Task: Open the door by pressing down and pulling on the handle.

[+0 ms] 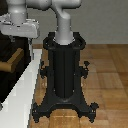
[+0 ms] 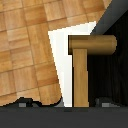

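The door (image 1: 7, 77) is a very dark panel in a white frame (image 1: 26, 85) at the exterior view's left. The tan handle (image 1: 13, 60) projects from the panel. My white-grey gripper (image 1: 17, 31) hangs just above the handle, apart from it. In the wrist view the handle (image 2: 80, 75) is a tan T-shaped lever lying over the dark door (image 2: 112, 75) and the white frame (image 2: 60, 60). My gripper (image 2: 67, 104) shows as a broad dark band along the picture's bottom edge, with two finger tips just above it, spread apart with the handle's bar between them. It is open and holds nothing.
The black robot pedestal (image 1: 64, 70) stands in the middle on a wooden parquet floor (image 1: 107, 75), right beside the door frame. The white arm (image 1: 62, 20) reaches over from the pedestal's top towards the door.
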### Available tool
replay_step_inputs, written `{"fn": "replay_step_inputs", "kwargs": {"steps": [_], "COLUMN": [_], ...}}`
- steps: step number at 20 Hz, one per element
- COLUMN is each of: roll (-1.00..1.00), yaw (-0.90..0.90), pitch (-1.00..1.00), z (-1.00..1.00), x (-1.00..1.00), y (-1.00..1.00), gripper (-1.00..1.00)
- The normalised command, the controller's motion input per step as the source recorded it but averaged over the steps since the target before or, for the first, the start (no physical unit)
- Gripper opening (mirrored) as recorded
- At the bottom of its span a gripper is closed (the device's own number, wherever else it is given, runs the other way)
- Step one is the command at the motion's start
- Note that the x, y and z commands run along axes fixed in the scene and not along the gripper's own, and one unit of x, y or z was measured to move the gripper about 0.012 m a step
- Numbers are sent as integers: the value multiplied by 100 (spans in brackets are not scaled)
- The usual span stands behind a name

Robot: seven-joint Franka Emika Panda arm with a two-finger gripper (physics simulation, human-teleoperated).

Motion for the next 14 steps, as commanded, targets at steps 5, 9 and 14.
{"fn": "replay_step_inputs", "kwargs": {"steps": [5, 9, 14], "roll": [0, 0, 0], "yaw": [0, 0, 0], "pitch": [0, 0, 0], "z": [-80, -50, -60], "x": [0, 0, 0], "y": [-60, -50, -40], "gripper": [100, 100, 100]}}
